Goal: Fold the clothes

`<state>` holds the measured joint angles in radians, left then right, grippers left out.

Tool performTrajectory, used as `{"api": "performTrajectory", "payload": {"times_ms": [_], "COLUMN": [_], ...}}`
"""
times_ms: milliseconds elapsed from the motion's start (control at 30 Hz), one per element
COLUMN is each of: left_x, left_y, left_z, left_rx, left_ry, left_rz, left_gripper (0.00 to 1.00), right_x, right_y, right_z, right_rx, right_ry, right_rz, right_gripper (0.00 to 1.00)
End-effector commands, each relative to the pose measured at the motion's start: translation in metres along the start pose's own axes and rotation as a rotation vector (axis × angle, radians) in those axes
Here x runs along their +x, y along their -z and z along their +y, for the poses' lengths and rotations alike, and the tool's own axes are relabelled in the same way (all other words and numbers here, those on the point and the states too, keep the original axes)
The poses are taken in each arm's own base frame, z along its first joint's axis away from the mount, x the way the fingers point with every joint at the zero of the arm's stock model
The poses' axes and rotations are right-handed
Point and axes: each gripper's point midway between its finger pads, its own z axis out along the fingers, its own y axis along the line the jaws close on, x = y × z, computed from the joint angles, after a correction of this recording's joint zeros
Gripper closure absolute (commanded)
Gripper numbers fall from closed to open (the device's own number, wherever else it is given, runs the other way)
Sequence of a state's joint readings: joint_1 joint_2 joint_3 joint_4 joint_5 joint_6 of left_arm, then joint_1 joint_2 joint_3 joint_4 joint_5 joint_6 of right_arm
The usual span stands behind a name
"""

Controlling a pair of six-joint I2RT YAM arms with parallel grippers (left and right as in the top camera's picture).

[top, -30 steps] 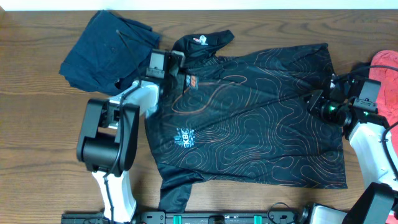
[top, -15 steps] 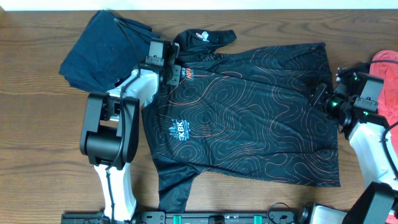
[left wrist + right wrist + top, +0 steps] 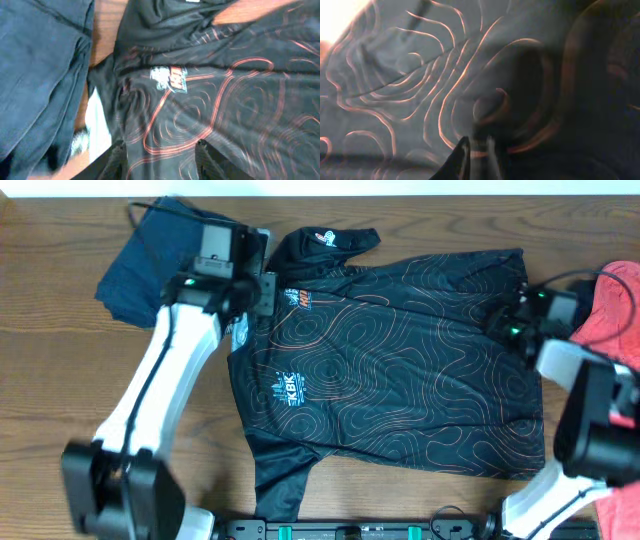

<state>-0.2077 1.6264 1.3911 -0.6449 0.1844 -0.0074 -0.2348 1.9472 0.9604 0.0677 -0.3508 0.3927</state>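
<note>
Jersey (image 3: 400,370) spread flat on bench (image 3: 60,380). Left hand (image 3: 161,157) released, fingers apart over collar end. Right hand (image 3: 505,328) at hem edge, blurred, grip cannot tell. Best: pinch both ends evenly, keep cloth taut.

Dark wood-grain table (image 3: 60,380) — pale strip (image 3: 400,186) along far edge

The left arm (image 3: 165,385) is made of smooth white links joined by blocky black joint housings, with a small green light (image 3: 188,281) on its black wrist block and a thin black cable (image 3: 150,207) looping off it. The right arm (image 3: 565,360) has the same white shells and black housings, green wrist lights (image 3: 515,330) and arching black cables (image 3: 570,278). Up close, the left gripper (image 3: 160,147) has two dark, narrow fingers; those of the right gripper (image 3: 478,142) are dark and blurred.
</note>
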Motion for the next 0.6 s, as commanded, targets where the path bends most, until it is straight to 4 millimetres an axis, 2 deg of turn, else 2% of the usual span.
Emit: {"api": "performTrajectory", "payload": {"times_ms": [0,100,200,367,467,500,567], "left_x": [0.003,0.014,0.026,0.033,0.033,0.033,0.033], "left_y": [0.022,0.029,0.030,0.031,0.031,0.031,0.031], "left_z": [-0.005,-0.005,-0.005,-0.004,-0.004,-0.004,-0.004], "left_rx": [0.011,0.008,0.003,0.000,0.000,0.000,0.000], "left_ry": [0.015,0.024,0.030,0.053,0.057,0.059,0.061], "left_rz": [0.000,0.039,0.087,0.117,0.117,0.117,0.117], "left_gripper": [0.52,0.52,0.51,0.51,0.51,0.51,0.51], "right_x": [-0.009,-0.015,-0.023,-0.038,-0.037,-0.036,-0.033], "right_y": [-0.025,-0.041,-0.045,-0.036,-0.029,-0.029,-0.030], "right_z": [0.006,-0.011,-0.034,-0.057,-0.070,-0.070,-0.054], "right_rx": [0.042,0.141,0.255,0.334,0.356,0.331,0.200], "right_ry": [-0.006,-0.027,-0.062,-0.094,-0.125,-0.132,-0.060], "right_rz": [0.024,0.053,0.054,0.032,0.051,0.064,0.114], "right_gripper": [0.87,0.87,0.87,0.89,0.88,0.83,0.64]}}
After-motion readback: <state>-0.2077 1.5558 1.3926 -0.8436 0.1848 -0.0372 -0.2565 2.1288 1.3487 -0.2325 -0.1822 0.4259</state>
